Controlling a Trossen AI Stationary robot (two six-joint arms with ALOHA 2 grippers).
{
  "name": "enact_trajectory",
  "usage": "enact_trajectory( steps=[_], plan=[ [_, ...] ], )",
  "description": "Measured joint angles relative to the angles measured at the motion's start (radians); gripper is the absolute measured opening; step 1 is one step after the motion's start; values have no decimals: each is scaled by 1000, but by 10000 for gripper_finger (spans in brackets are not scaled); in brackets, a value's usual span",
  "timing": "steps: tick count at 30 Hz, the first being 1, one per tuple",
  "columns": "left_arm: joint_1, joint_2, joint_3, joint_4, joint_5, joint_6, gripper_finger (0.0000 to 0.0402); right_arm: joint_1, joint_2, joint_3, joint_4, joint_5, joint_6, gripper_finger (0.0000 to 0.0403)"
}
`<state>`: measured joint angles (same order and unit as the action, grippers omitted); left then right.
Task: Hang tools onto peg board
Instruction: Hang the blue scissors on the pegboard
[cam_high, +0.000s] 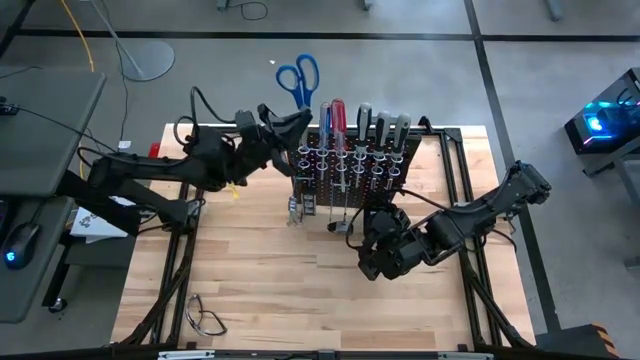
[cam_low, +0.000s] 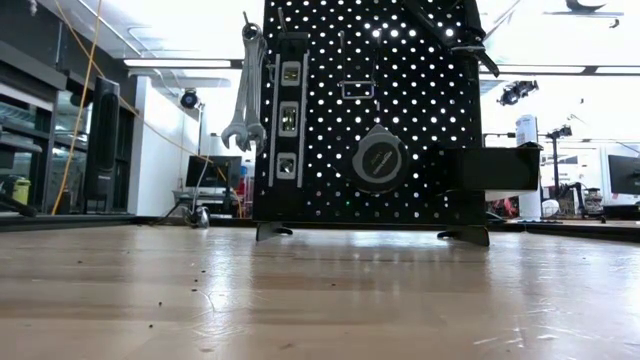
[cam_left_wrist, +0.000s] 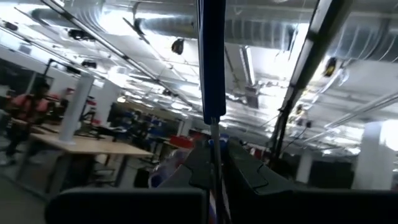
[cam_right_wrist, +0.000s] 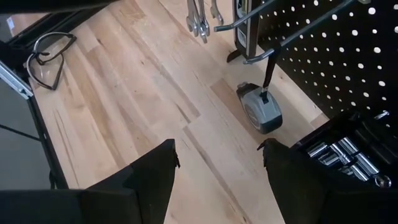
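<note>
The black peg board (cam_high: 350, 165) stands upright mid-table. Blue, red (cam_high: 339, 115) and grey-handled screwdrivers stick down through its silver rings. On its near face, wrenches (cam_low: 246, 90) hang from a hook. My left gripper (cam_high: 292, 122) is raised behind the board's far left corner, shut on the blue-handled scissors (cam_high: 298, 76). My right gripper (cam_high: 372, 262) hovers open above the table in front of the board, with nothing between its fingers (cam_right_wrist: 155, 174). My left gripper pinches the scissors by their metal blades (cam_left_wrist: 214, 134) between its two fingers, which lie along them. The fingers slant upward toward the right. The blue handles (cam_left_wrist: 211, 62) stick out beyond the fingertips, and the scissors are lifted clear of table and board.
A grey tape measure (cam_right_wrist: 261, 109) hangs by its strap from a hook on the board's near face. Beside it a small black box (cam_right_wrist: 348, 152) holds sockets. Clear safety glasses (cam_high: 205, 318) lie at the near left corner. Bare wood lies in front of the board.
</note>
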<state>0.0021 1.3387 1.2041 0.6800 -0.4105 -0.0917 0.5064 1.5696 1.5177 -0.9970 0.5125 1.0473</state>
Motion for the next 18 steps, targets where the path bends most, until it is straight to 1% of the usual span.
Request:
enact_trajectory(
  steps=[6, 12, 15, 18],
  plan=[
    [-17, 23, 0, -14, -64, 37, 10, 0, 0, 0, 0, -10, 0, 231],
    [-55, 20, 0, -20, -182, 145, 10, 0, 0, 0, 0, -11, 0, 231],
    [-65, 18, 0, -24, -199, 150, 10, 0, 0, 0, 0, -9, 0, 231],
    [-81, 17, 0, -72, -231, 129, 10, 0, 0, 0, 0, -8, 0, 231]
  ],
)
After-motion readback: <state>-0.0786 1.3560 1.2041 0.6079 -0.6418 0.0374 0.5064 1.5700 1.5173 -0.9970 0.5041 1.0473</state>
